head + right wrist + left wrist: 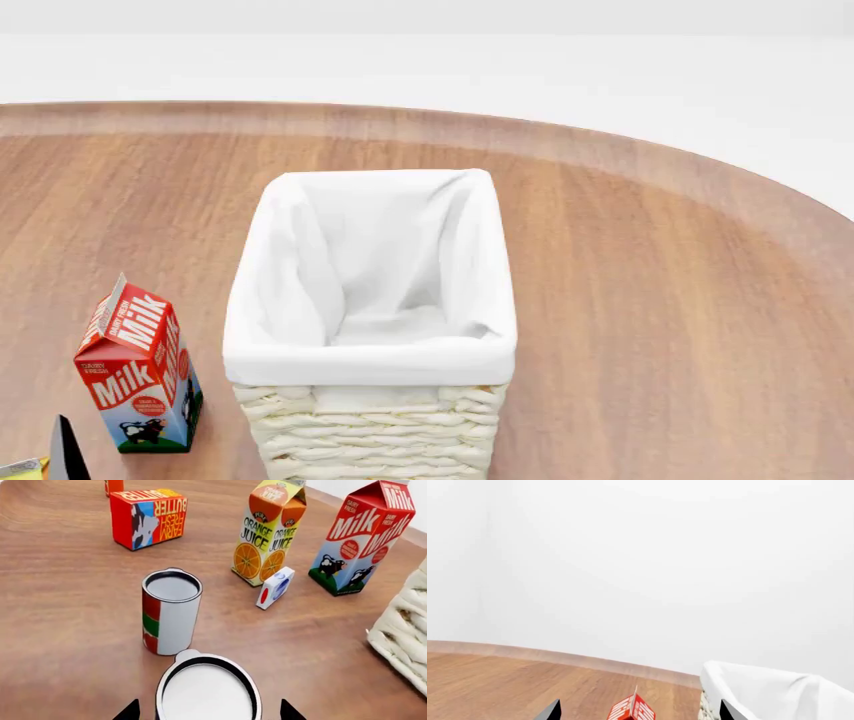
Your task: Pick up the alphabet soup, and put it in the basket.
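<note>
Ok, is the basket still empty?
Empty: the head view shows only white cloth lining inside the basket; no can in it.

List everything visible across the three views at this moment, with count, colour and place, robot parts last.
basket: one, cream wicker with white cloth lining, middle of the table, nothing visible inside.
milk carton: one, red, white and blue, upright, left of the basket.
orange juice carton: one, yellow and orange, upright beside the milk carton.
butter box: one, red, farther back on the table.
small box: one, white with red and blue marks, in front of the juice.
cans: two, grey-topped; one upright, one between the right gripper's fingertips; labels unreadable.
table: one, brown wood.
left gripper: dark fingertips apart, nothing held.
right gripper: dark fingertips either side of the nearer can; contact unclear.
</note>
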